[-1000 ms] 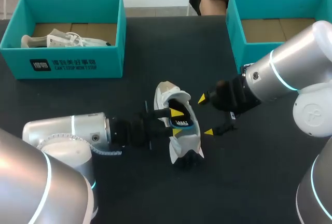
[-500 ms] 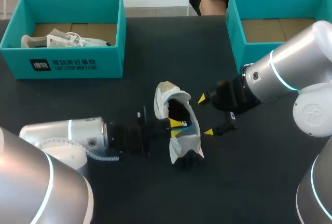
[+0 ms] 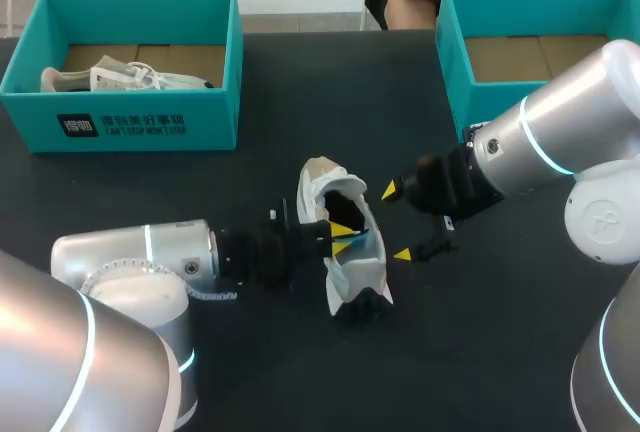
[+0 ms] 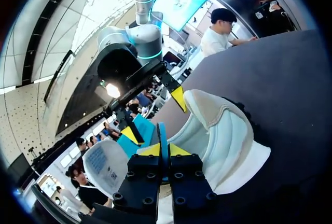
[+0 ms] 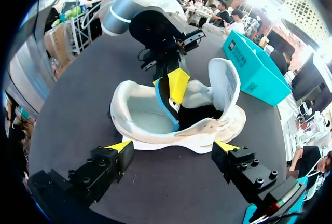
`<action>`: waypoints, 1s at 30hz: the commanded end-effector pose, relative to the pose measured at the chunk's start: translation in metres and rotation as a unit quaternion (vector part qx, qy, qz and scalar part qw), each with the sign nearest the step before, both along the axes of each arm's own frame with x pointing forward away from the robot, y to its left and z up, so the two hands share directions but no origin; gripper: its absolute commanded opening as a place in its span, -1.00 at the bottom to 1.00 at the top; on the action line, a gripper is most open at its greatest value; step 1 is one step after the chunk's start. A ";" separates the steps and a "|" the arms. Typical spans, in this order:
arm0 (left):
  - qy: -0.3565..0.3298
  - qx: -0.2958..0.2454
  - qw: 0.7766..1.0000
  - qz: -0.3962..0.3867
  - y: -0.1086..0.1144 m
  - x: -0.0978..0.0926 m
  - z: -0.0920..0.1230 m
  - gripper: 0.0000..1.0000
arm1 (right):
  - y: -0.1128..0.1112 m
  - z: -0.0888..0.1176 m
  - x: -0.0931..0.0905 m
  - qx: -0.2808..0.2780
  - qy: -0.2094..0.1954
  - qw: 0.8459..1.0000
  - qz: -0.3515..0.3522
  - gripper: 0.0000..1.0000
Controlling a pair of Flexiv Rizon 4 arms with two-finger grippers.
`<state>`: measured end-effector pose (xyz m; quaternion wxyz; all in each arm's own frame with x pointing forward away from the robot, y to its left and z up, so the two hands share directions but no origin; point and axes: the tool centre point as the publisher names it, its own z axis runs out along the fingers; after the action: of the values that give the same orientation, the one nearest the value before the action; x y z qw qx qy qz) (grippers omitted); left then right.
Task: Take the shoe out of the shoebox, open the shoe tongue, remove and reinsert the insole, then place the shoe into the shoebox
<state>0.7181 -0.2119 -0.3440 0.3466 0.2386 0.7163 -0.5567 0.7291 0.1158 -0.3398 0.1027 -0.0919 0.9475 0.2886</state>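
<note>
the white shoe (image 3: 345,252) stands on its sole in the middle of the black worktop (image 3: 300,382), well apart from both boxes, its opening turned up and towards my left arm. the left pincer (image 3: 340,235) comes in low from the left and sits at that opening, its yellow tips closed flat on the insole (image 3: 352,240), a thin blue-edged sheet standing partly out of the shoe. from the left wrist, the insole (image 4: 162,136) shows edge-on as a blue line pinched between the two tips of the left pincer (image 4: 162,150), with the shoe (image 4: 223,136) just beside and ahead. the right pincer (image 3: 400,222) hangs just beside the shoe's far side with its fingers spread wide and nothing between them; from its own wrist the right pincer (image 5: 173,146) faces the shoe (image 5: 145,115) side-on, one tip near each end. the left shoebox (image 3: 140,117) holds a second shoe (image 3: 120,77); the right shoebox (image 3: 450,42) stands at the far right corner.
</note>
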 end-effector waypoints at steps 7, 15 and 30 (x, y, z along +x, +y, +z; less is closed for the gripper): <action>0.006 -0.010 1.000 0.000 0.001 -0.007 0.008 -0.30 | 0.001 -0.001 -0.001 0.000 -0.001 1.000 -0.001 1.00; 0.004 -0.028 1.000 -0.004 -0.001 -0.011 0.024 0.38 | 0.001 -0.001 -0.001 0.000 -0.001 1.000 -0.001 1.00; -0.011 -0.070 0.997 -0.018 0.004 -0.021 0.066 0.64 | 0.001 -0.001 -0.001 0.000 -0.001 1.000 -0.001 1.00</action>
<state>0.7009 -0.2155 -0.2826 0.3575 0.2338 0.6695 -0.6077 0.7291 0.1158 -0.3398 0.1027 -0.0919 0.9475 0.2886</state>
